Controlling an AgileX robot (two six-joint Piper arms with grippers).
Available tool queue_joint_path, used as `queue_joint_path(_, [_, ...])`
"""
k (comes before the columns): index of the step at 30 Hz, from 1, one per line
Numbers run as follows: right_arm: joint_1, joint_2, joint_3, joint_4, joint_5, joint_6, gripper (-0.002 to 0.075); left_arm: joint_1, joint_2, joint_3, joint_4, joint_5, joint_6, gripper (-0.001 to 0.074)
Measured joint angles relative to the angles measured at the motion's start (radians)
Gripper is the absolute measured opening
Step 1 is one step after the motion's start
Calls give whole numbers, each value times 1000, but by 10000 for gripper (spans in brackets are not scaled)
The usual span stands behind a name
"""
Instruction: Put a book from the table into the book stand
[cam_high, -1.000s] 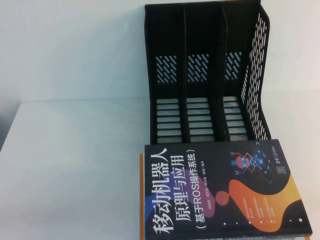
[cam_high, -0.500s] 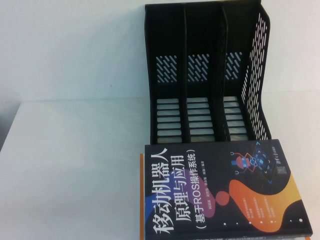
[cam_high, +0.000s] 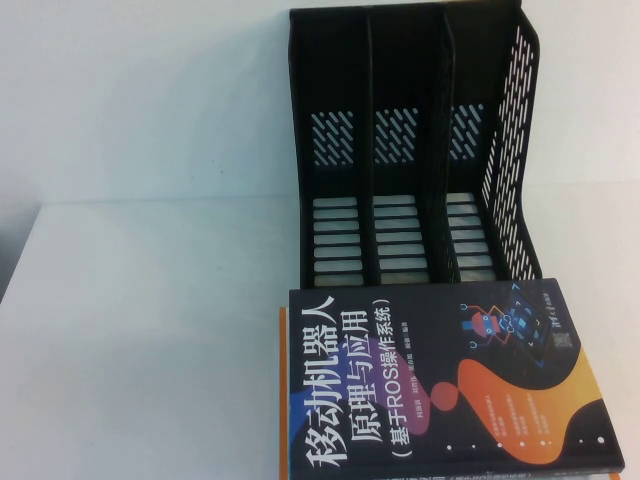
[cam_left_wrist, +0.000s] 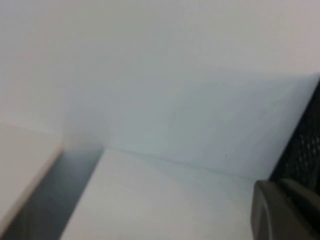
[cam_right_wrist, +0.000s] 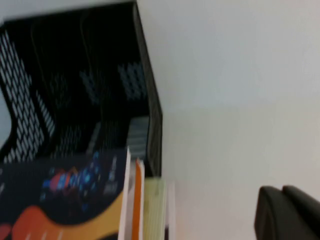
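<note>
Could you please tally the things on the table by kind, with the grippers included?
Thick dark navy paperback book, white Chinese title: 1
Other books under it, orange and pale green edges showing: at least 2
Black plastic three-slot book stand: 1
Grippers: 2 (left gripper near the stand, right gripper beside the book stack)
Total: at least 6

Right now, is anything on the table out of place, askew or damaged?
Nothing stands out. The book lies flat on a stack in front of the upright stand, whose three slots are empty. No damage shows. Neither claw is in the high view; each wrist view shows only a dark corner of its own claw, left and right.
</note>
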Motion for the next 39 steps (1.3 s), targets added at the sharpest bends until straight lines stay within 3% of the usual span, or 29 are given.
queue_joint_path(4, [0, 200, -101, 74, 213, -17, -2, 0, 114, -38, -173, 49, 22, -4])
queue_joint_path(8, [0, 442, -149, 207, 263, -156, -2, 0, 212, -28, -353, 58, 39, -4])
queue_joint_path(20, [0, 1011, -225, 583, 207, -534, -2, 0, 553, -24, -1019, 308, 660, -4])
queue_joint_path(39, [122, 1174, -273, 656, 145, -595, -2, 0, 755, -24, -1134, 310, 731, -4])
